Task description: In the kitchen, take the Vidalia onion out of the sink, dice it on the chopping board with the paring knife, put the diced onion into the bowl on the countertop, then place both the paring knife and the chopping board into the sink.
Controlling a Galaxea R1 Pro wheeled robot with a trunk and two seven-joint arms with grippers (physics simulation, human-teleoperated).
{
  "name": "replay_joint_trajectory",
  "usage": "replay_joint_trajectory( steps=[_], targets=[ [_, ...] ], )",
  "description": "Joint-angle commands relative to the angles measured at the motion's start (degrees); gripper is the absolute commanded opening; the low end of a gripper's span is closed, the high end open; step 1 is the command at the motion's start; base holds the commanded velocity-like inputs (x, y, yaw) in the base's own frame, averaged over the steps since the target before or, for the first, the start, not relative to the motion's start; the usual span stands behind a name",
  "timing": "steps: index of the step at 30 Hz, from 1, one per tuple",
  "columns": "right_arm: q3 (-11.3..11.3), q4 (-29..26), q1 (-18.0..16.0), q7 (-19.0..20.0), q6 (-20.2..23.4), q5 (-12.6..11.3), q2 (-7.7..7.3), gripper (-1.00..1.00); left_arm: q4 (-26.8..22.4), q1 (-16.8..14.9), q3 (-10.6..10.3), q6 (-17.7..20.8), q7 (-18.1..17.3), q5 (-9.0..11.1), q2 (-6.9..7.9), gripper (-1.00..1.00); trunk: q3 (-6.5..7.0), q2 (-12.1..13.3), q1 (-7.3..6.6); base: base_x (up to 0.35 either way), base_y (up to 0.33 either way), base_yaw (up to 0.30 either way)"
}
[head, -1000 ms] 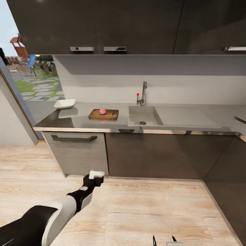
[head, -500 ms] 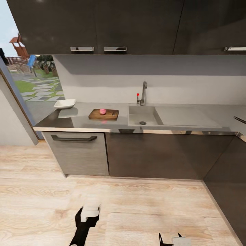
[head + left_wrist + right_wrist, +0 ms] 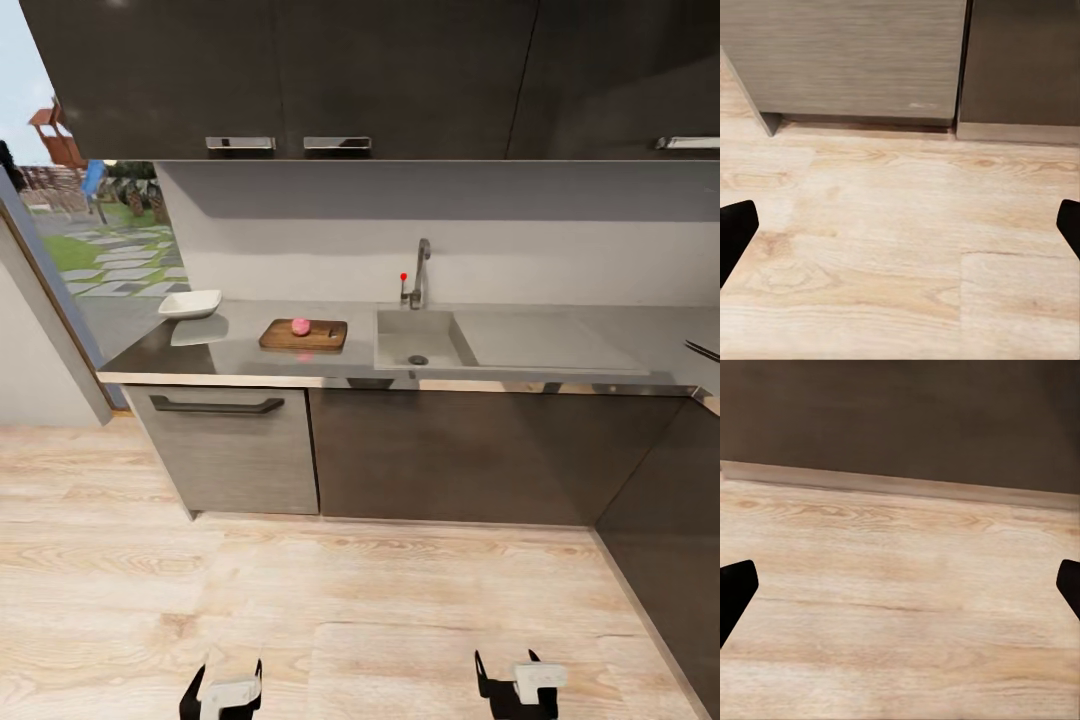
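**Head view: robot stands back from the counter, both grippers low and empty**

Head view shows the countertop (image 3: 230,345) across the room, with the sink (image 3: 415,340) as the fixed reference. Just left of the sink lies the chopping board (image 3: 303,335), flat on the worktop, and a pinkish round thing, likely the onion (image 3: 300,326), sits on its middle. That placement suits dicing: the onion is out of the basin and on the cutting surface. A small dark mark near the board's sink-side end is part of the board, not the knife. Farther left of the sink, past the board, the bowl (image 3: 190,304) rests near the counter's end, close enough to receive the diced pieces. The basin looks empty apart from its drain, and the faucet (image 3: 420,272) rises behind it.

The left gripper (image 3: 222,690) and right gripper (image 3: 515,685) hang low over the wooden floor (image 3: 360,600), well apart from the sink. Both wrist views show the fingertips spread wide with nothing but floor and cabinet fronts (image 3: 844,56) between them, so each is wide open and holds nothing. The arms seem tucked for driving, so the next need is probably to approach the board.
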Motion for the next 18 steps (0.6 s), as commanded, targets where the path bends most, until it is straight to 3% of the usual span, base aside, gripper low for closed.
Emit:
replay_joint_trajectory(
  steps=[1,10,18],
  targets=[
    [0.50,0.00,-0.04,-0.34,-0.16,-0.41,-0.05,1.00,0.21,-0.07,-0.45,-0.10,0.46,0.06,-0.01,1.00,-0.05,-0.03,0.00,0.000,0.000,0.000],
    [0.39,-0.04,-0.04,-0.57,-0.18,-0.65,0.55,1.00,0.13,-0.04,-0.40,1.72,0.50,0.06,0.12,1.00,0.26,-0.03,0.00,0.073,-0.010,-0.104],
    [0.33,0.03,-0.04,-0.59,-0.18,-0.58,0.63,1.00,0.12,-0.04,-0.40,1.98,0.50,0.06,0.12,1.00,0.77,-0.03,0.00,0.237,-0.186,-0.196]
  ],
)
